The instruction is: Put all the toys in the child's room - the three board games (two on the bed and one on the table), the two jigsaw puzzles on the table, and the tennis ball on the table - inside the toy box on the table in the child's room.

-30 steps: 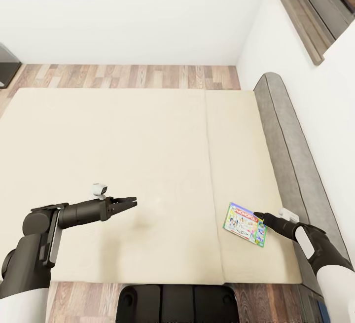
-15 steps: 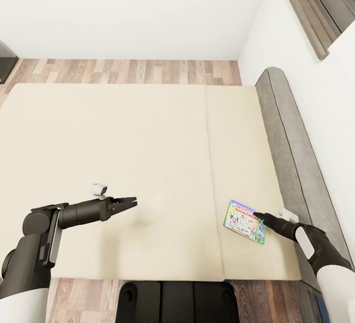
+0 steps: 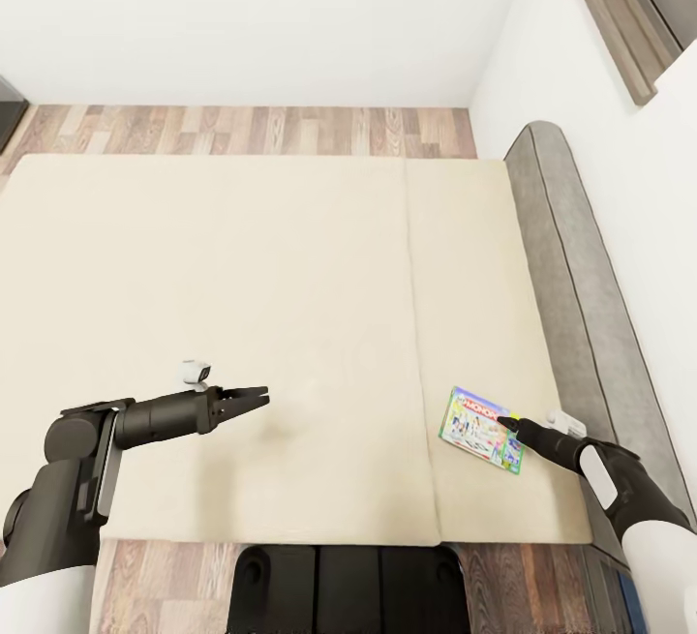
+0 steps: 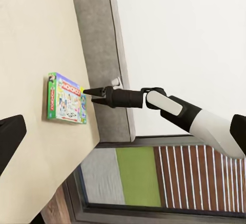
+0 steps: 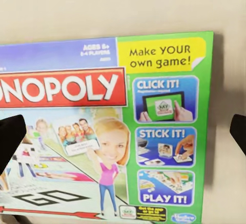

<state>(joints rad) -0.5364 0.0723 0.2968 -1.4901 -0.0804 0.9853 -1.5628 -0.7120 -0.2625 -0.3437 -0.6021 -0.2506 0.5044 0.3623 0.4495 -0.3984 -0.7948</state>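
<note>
At lower right, the right pincer [image 3: 510,424] hovers spread wide over the Monopoly board game [image 3: 479,429] on the bed [image 3: 290,276]; at lower left, the left pincer [image 3: 254,396] is wide open and empty.

Right claw [image 3: 507,424] open, outstretched

The bed [image 3: 242,324] is covered by two plain beige mattress pads, framed by a grey headboard [image 3: 581,295]. The board game [image 3: 481,429] is printed white and green, with a red "MONOPOLY" banner, a blue-violet top strip and a yellow "Make YOUR own game!" tag [image 5: 161,55]. The floor [image 3: 252,131] is patterned in brown and grey wood planks. The wall [image 3: 261,15] is plain white. Both arms are coloured dark grey with white sections
</note>
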